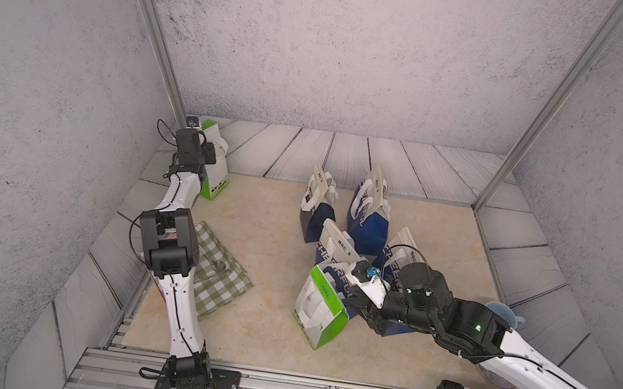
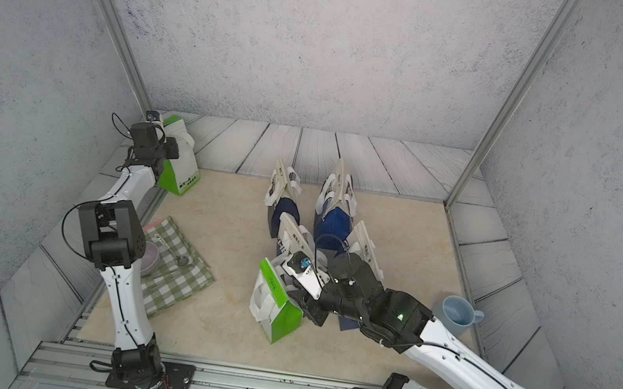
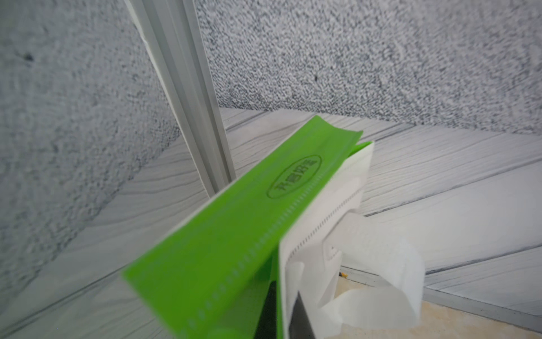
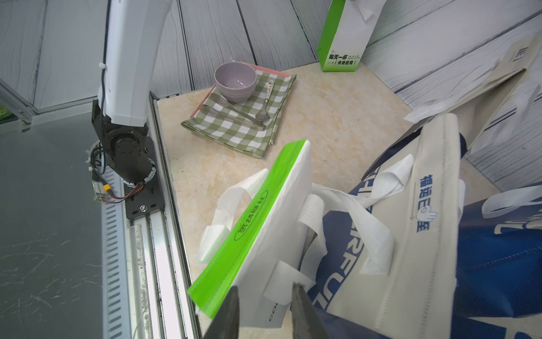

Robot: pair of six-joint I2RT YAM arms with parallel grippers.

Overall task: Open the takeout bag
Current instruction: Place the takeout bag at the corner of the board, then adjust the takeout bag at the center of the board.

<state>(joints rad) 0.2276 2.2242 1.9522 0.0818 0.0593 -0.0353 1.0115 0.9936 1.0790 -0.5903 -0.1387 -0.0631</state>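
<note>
1. My right gripper is partway closed, its fingers apart at the end of the near bag's top, not gripping it yet. I reckon I'll grab there because the flap's seam runs along that edge, so it's the bit worth pulling on.
2. That bag stands front-centre on the table, right up against the blue bags. That probably helps stop it tipping when I tug.
3. Its flap lies folded flat, so it's not open yet.
4. My left gripper is pressed together on the white wall of the far bag, just under its green flap, way off in the back left corner by the post. My guess is it's over there so the arms don't clash.
5. The cloth with the bowl sits by my left arm, well apart from both bags.
</note>
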